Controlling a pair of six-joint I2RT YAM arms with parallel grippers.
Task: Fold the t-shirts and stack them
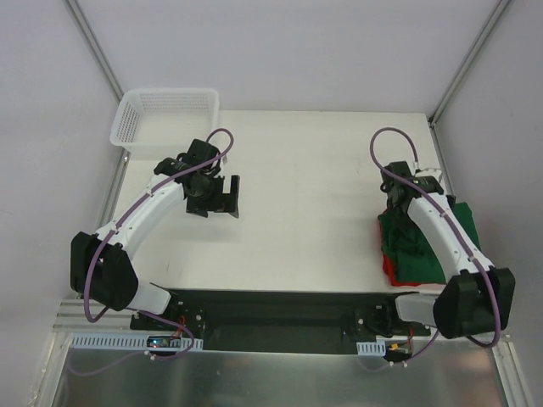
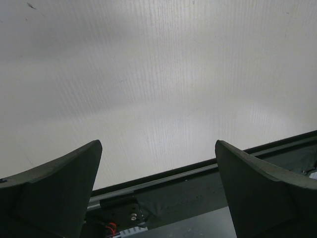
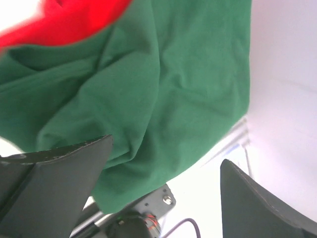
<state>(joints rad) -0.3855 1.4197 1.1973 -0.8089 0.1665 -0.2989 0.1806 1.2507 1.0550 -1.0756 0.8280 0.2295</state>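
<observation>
Left arm (image 1: 140, 208) starts at its base at 7 o'clock of the top view, elbow bent, and bows up toward 10 o'clock. Left gripper (image 1: 223, 196) points roughly 4 o'clock, jaws spread wide, gripping nothing. In its wrist view the dark fingers (image 2: 54, 188) sit at 7 and 5 o'clock, well apart.

Right arm (image 1: 445, 225) starts at 5 o'clock and curves up to 3 o'clock, wrist tipped down. Right gripper (image 1: 397, 188) is mostly hidden under the wrist. In its wrist view the fingers (image 3: 54, 183) are spread wide, with nothing pinched between them.
</observation>
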